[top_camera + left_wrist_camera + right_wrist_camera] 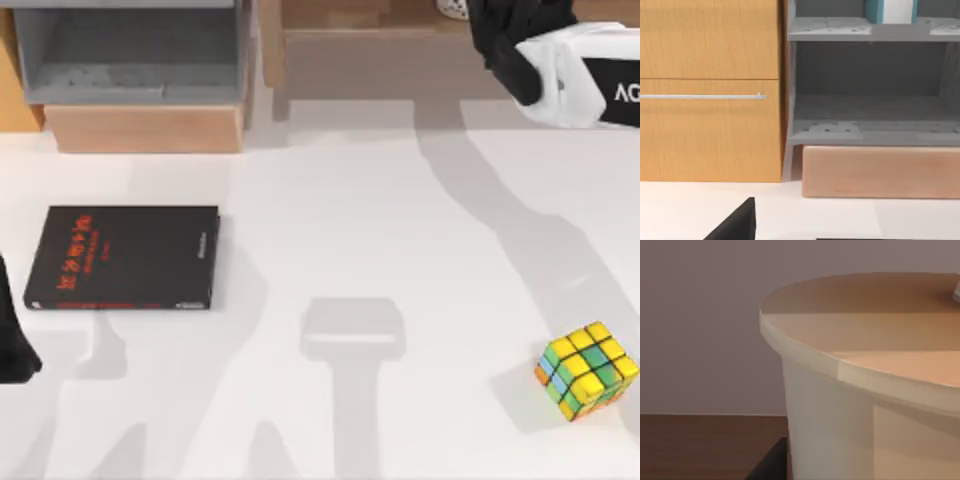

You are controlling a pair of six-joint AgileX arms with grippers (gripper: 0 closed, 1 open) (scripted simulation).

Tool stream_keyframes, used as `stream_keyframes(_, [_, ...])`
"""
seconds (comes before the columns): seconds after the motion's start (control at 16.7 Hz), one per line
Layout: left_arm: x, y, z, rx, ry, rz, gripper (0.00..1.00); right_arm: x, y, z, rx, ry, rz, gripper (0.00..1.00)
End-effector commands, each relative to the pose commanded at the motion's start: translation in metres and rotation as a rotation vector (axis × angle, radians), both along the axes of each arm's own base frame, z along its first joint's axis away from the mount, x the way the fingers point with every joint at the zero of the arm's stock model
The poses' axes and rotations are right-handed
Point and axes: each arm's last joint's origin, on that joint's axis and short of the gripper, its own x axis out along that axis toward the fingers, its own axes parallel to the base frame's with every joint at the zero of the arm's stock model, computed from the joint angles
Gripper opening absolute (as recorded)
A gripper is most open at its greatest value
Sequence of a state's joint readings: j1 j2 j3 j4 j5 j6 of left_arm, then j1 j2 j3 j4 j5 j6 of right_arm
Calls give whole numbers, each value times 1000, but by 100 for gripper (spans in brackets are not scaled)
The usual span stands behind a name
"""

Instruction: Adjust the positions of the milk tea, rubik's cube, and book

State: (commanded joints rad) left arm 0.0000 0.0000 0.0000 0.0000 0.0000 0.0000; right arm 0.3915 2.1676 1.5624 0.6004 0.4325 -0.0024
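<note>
Rendered tabletop set: white table [400, 220], wooden cabinet [710, 90], grey shelf [870, 75].

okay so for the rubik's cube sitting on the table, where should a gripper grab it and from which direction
Take the rubik's cube from straight above, fingers closing on two opposite flat side faces. It rests apart from everything at the table's right, so the sides look free, but it sits turned against the table's edges, so the wrist should probably rotate to square up. The right gripper, up at the wooden shelf, is the nearer one.

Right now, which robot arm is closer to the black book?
Left. The left gripper sits at the table's left edge, just beside the book. The right gripper is far off at the back right, over the wooden shelf.
</note>
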Motion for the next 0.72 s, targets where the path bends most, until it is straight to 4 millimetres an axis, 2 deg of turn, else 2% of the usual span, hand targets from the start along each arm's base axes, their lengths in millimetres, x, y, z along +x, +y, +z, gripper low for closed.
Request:
stream_keyframes(0.36, [0, 0, 0, 0, 0, 0, 100, 0, 0, 0, 0, 0, 0, 2])
stream_keyframes(0.72, [0, 0, 0, 0, 0, 0, 100, 0, 0, 0, 0, 0, 0, 0])
